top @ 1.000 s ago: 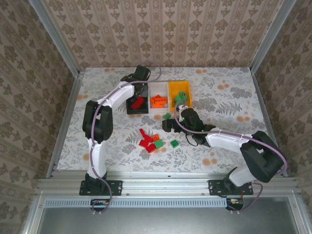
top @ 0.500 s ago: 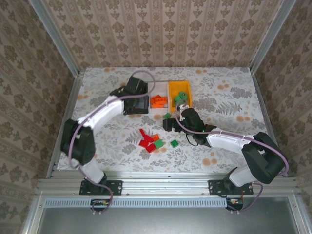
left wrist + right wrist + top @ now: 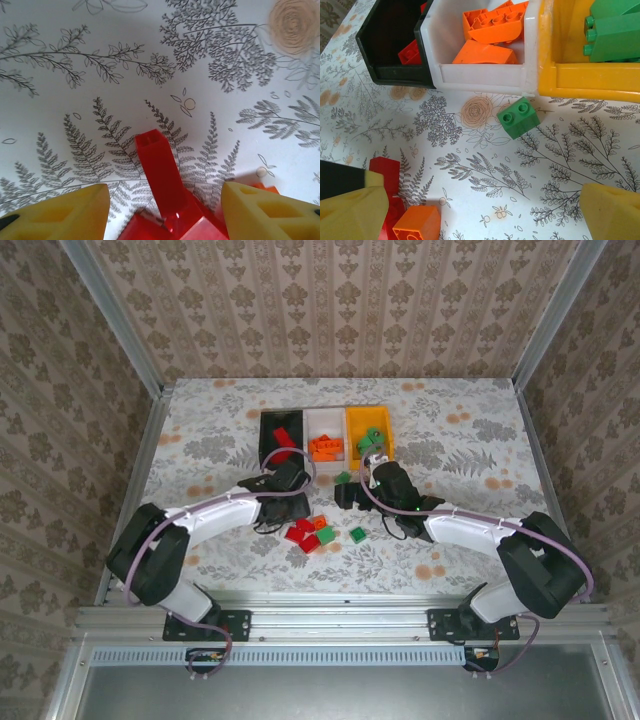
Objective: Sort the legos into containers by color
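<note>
The left gripper [image 3: 288, 502] sits low over the table [image 3: 200, 430], on the near side of the black bin [image 3: 266, 420] and at the left edge of a loose pile [image 3: 308, 532] of red, orange and green bricks. In its wrist view it stands partly open. Its yellow pads [image 3: 55, 212] flank a long red brick [image 3: 157, 170] with a gap on each side, so it has hold of nothing. That brick's long axis runs away from the camera, leaning a little left. Its far end shows a square hollow, and its near end rests on other red pieces [image 3: 150, 227]. An orange piece [image 3: 260, 188] peeks out behind the right pad.

The right gripper [image 3: 343, 497] lies just right of the pile's far edge. In its wrist view its jaws are wide apart and empty, with bare table between the pads. Ahead of it a green brick [image 3: 518, 117] lies on the table with its two studs up. It is just in front of the seam between the white bin [image 3: 480, 77] and the yellow bin [image 3: 600, 77], touching neither. Its long axis runs diagonally, from near-left to far-right.

The three bins stand joined in a row. The black one holds red bricks, the white one orange and the yellow one green. One more green piece [image 3: 357, 534] lies a little right of the pile.
</note>
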You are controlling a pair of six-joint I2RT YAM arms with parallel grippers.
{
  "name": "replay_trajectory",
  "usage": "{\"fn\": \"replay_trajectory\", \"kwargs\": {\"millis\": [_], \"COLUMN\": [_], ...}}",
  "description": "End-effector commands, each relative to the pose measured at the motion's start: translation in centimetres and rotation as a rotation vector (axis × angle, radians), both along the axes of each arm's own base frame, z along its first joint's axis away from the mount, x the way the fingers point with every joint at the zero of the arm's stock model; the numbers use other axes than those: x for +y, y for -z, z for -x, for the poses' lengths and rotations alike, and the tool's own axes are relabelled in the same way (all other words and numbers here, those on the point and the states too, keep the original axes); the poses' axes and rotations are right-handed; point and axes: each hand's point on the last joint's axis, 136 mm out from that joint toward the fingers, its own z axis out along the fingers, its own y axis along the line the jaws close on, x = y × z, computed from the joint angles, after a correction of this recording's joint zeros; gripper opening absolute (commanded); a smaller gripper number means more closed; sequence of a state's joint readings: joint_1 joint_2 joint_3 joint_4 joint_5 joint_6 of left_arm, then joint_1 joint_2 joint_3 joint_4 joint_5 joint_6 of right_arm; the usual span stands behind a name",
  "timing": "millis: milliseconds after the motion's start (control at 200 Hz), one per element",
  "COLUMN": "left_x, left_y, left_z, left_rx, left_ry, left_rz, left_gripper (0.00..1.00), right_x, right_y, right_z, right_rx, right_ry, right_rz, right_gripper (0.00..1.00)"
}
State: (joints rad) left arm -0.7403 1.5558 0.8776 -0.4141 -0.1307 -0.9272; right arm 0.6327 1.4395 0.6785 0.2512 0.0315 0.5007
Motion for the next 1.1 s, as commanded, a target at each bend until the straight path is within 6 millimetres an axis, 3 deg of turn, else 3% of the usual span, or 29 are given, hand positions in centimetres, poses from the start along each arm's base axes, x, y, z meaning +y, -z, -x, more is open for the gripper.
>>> {"fn": "replay_trajectory", "kwargs": {"millis": [0, 250, 485, 630, 775, 850, 970, 1095], "left_x": [-0.3, 0.4, 0.7, 0.8, 1.8, 2.4, 3.2, 1.8], "left_y": [0.4, 1.0, 1.6, -0.6, -7.1, -9.3, -9.7, -8.4], "left_z": [-0.9, -2.0, -3.4, -4.7, -8.2, -10.8, -15.2, -19.0], "left_rx": [-0.010, -0.056, -0.062, -0.114, -0.284, -0.334, -0.336, -0.316], "left_ry": [-0.065, -0.095, -0.087, -0.058, 0.002, 0.026, 0.040, 0.076], "left_rz": [-0.007, -0.054, -0.090, -0.081, -0.155, -0.188, -0.195, -0.125], "left_gripper": [0.59, 0.42, 0.16, 0.02, 0.04, 0.08, 0.03, 0.04], "right_x": [-0.6, -0.5, -0.6, -0.7, -0.6, -0.5, -0.2, -0.3], "right_y": [-0.7, -0.7, -0.7, -0.7, -0.6, -0.2, 0.3, 0.3], "right_z": [0.2, 0.2, 0.2, 0.2, 0.2, 0.0, -0.1, -0.2], "right_rx": [-0.028, -0.025, -0.028, -0.030, -0.028, -0.019, -0.003, -0.007], "right_ry": [0.012, 0.008, 0.008, 0.010, 0.011, 0.010, 0.005, 0.010], "right_rz": [0.015, 0.011, 0.014, 0.019, 0.019, 0.022, 0.031, 0.036], "right_gripper": [0.99, 0.99, 0.98, 0.98, 0.98, 0.98, 0.98, 0.98]}}
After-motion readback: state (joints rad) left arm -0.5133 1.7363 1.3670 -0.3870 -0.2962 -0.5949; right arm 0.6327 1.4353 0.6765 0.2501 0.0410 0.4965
